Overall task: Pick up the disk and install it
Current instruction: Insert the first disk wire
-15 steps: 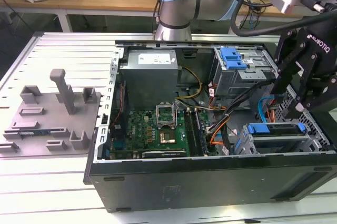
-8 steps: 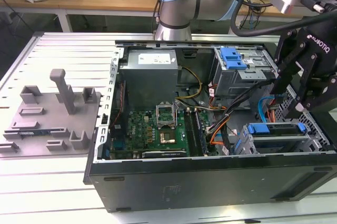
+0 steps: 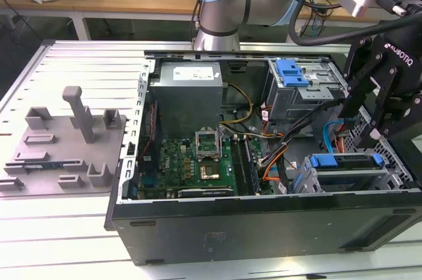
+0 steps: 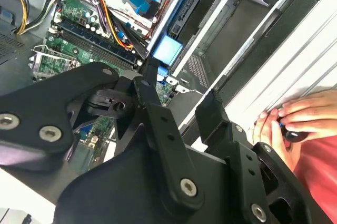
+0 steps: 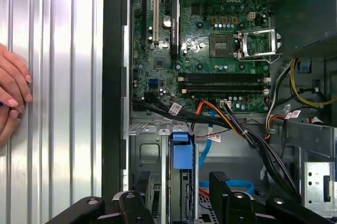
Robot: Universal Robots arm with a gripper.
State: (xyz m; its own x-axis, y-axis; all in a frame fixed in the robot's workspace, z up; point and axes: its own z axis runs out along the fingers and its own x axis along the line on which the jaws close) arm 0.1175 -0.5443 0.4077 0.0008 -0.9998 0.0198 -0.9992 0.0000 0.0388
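The disk [image 3: 345, 161], a grey drive with a blue frame, lies in the drive cage at the case's front corner, on the exterior view's right. My gripper [image 3: 369, 125] hangs just above it and slightly toward the exterior view's right, not touching it. In both wrist views the black fingers [image 4: 152, 95] stand apart with nothing between them. The disk's blue end tab [image 5: 182, 155] [image 4: 168, 50] shows beyond the gap of my gripper [image 5: 176, 190] [image 4: 181, 89], seated in the cage slot.
The open computer case [image 3: 264, 227] holds a green motherboard [image 3: 191, 161], a power supply [image 3: 188, 92], an upper bay with a blue caddy [image 3: 292, 72] and orange and blue cables [image 3: 330, 138]. A grey fixture [image 3: 66, 155] lies on the left. A person's hand [image 5: 13, 95] [image 4: 297, 121] rests on the ribbed table beside the case.
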